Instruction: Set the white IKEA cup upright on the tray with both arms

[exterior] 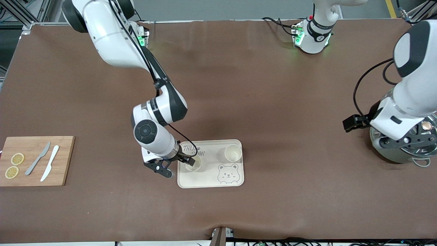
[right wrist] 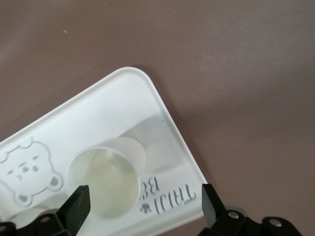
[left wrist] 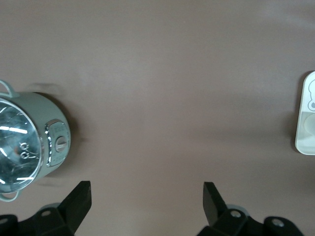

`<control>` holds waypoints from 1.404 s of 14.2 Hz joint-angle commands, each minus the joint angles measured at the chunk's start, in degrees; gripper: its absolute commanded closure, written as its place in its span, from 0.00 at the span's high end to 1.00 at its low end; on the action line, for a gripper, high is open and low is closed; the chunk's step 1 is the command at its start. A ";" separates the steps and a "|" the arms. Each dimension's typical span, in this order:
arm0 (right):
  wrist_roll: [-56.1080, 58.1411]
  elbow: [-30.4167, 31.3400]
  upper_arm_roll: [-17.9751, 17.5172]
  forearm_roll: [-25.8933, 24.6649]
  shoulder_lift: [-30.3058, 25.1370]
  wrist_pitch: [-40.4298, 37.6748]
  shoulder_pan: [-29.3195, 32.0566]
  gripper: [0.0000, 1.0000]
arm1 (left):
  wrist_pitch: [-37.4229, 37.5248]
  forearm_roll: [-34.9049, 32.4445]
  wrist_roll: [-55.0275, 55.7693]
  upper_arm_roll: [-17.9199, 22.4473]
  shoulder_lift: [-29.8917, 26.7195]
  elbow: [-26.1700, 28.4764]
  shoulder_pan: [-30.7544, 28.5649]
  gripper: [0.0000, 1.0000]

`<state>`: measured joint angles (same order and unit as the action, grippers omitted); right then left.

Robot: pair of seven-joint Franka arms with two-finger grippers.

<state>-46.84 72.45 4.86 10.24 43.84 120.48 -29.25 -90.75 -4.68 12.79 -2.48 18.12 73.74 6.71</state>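
While the right gripper point(exterior: 189, 160) hangs low over the tray point(exterior: 210, 181), its fingers point(right wrist: 76, 211) are spread wide and pinch nothing. The white cup point(exterior: 193, 164) stands upright on the tray, mouth up, at the end toward the right arm, just beside the "TAIJI BEAR" print. In the right wrist view the cup point(right wrist: 110, 179) sits between the two fingers but ahead of the tips, no contact visible, with its long axis vertical and so roughly along the fingers' approach.

A second cup point(exterior: 233, 152) also stands upright on the tray, toward the left arm's end, well apart from the fingers.

The left gripper point(left wrist: 146, 201) waits over bare worktop point(exterior: 259, 102) near the pot point(exterior: 406, 143), fingers spread, holding nothing. The tray edge point(left wrist: 306, 118) shows only at the margin of its view, so the right arm is clearly the nearer one.

Judgement: placement looks done for this cup. Next move is likely a straight lift away. Risk: a sideways drift would clip the rim and tip it.

A cutting board point(exterior: 36, 160) with knives and lemon slices lies toward the right arm's end, not involved.
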 commanded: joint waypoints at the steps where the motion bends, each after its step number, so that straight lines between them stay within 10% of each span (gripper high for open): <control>1: 2.36 2.69 -0.46 0.04 -12.68 -13.63 2.18 1.00 | 0.13 2.64 -0.66 -0.68 -5.54 5.62 -2.74 1.00; 6: 9.38 5.67 -0.46 0.31 -32.46 -35.19 6.83 1.00 | 0.13 3.45 -3.73 -0.60 -11.51 11.33 -4.95 1.00; 11: 30.44 23.49 -0.38 -4.33 -51.37 -35.32 17.80 1.00 | 0.13 3.27 -4.53 -0.16 -13.11 11.96 -5.04 1.00; 20: 52.91 31.35 -0.38 -9.18 -53.77 -25.90 32.33 1.00 | -0.13 3.10 -5.58 -0.33 -13.02 11.25 -6.10 1.00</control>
<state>6.37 103.08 5.75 1.93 -8.78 94.16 2.67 -90.47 -2.16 8.21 -2.52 6.34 84.22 1.00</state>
